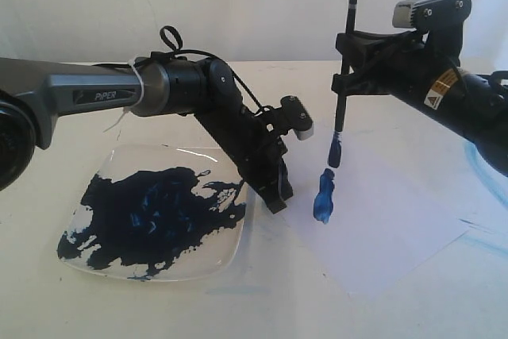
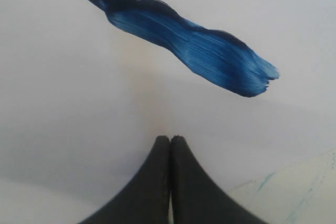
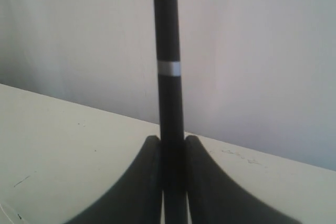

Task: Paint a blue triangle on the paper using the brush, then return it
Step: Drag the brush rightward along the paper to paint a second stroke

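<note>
Down front, the square plate (image 1: 226, 236) sits on the table (image 1: 48, 307), its middle swamped in dark blue paint (image 1: 151, 216). Just beside its far corner, the left gripper (image 1: 278, 200) points steeply down at the near edge of the paper (image 1: 381, 212). Its jaws are pressed together with nothing between them, as the left wrist view confirms (image 2: 170, 140). The tips look to be resting on the sheet, though contact is hard to confirm from here.

Over to the right: the right gripper (image 1: 343, 57) has the brush (image 1: 347, 21) clamped upright, bristles down, with the handle running up out of the frame. In the right wrist view the jaws (image 3: 172, 142) squeeze the black shaft (image 3: 169, 35) from both sides, just below the silver band (image 3: 168, 69).

On the paper there is one thick blue stroke (image 1: 323, 196), dark at the edges and streaky in the middle, and no other line joins it. The left wrist view shows it slanting across the sheet (image 2: 184, 45). The paint-loaded bristle tip (image 1: 334, 151) hangs right at the stroke's far end.

At the far right edge, a pale blue smear (image 1: 484, 172) curves across the table beyond the sheet.
</note>
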Tool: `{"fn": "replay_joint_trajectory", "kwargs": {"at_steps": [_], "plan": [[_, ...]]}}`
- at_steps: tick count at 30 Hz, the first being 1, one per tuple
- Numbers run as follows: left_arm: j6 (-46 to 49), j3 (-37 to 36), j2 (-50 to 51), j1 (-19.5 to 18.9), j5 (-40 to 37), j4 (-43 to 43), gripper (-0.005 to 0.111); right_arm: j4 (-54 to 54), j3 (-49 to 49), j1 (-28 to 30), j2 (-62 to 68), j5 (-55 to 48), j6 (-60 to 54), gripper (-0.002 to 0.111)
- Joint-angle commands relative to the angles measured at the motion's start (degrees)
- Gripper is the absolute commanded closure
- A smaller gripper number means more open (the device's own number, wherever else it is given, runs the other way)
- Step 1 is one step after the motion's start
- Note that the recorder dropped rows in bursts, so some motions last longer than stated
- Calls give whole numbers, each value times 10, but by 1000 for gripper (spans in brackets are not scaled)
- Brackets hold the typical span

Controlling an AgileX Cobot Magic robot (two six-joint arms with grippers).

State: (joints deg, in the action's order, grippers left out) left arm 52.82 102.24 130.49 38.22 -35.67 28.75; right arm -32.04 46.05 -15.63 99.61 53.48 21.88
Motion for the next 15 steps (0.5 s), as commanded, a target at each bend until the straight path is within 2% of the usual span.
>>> {"fn": "replay_joint_trajectory", "kwargs": {"at_steps": [1,6,10,15], "plan": [[-2,1,2,2,-10,7,107,14,2,3,4,12,-5,108],[-2,1,2,2,-14,7,107,18,2,3,22,59,8,108],[-2,1,2,2,-14,7,107,17,2,3,22,7,8,108],[-2,1,2,2,-14,7,107,17,2,3,22,10,8,108]]}}
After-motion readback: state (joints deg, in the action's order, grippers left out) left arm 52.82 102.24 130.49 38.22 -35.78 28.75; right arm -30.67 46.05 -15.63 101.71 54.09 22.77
